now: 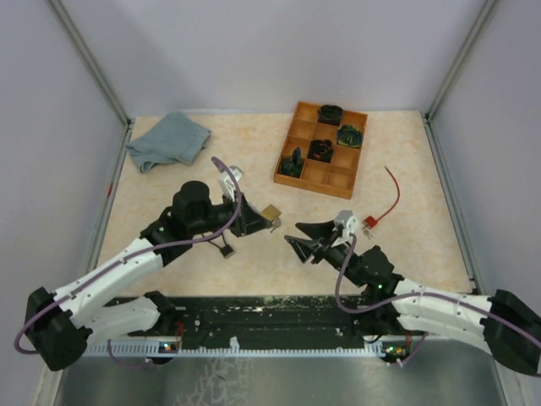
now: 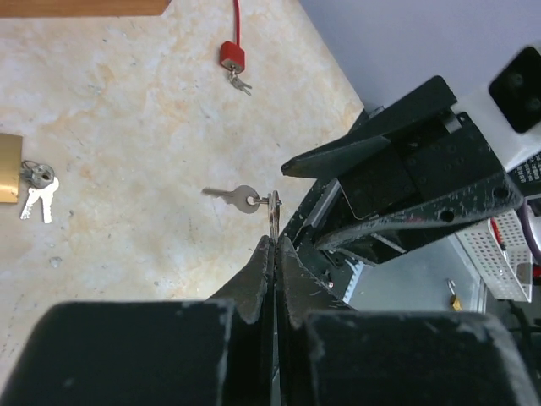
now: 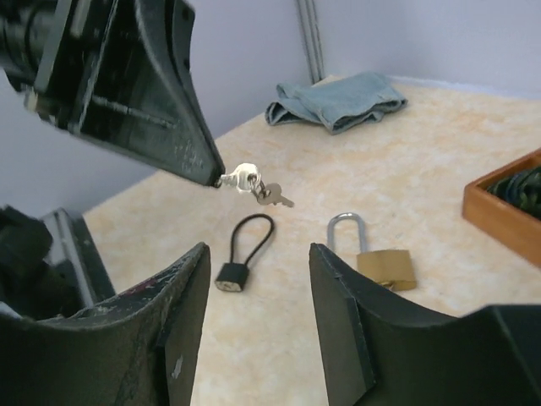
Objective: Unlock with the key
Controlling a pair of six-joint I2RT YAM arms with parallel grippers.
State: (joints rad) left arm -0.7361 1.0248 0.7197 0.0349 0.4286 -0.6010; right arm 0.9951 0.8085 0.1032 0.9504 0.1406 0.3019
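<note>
The left gripper (image 2: pixel 275 243) is pinched shut on the ring (image 2: pixel 273 217) of the key (image 2: pixel 232 196) dangling off its tips, the right gripper (image 3: pixel 259 250) gapes empty opposite, and the brass padlock (image 3: pixel 385 264), on the worktop (image 1: pixel 406 161) below them, is already unlocked.

We log the table top (image 1: pixel 406 152) as beige with pale orange marbling. Cloth (image 1: pixel 169 140): dusty blue-grey. Tray (image 1: pixel 303 128): orange-brown wood. 1 padlock (image 3: pixel 387 266): brass-yellow body, silver shackle. 1 cable lock (image 3: pixel 230 275): black throughout. 1 red lock (image 2: pixel 232 56): red body, red cable. Keys (image 3: pixel 254 182): silver. Left gripper (image 2: pixel 275 244) and right gripper (image 3: pixel 258 254): black, scuffed pale. Left arm (image 1: pixel 110 275): white shells, black joints.
</note>
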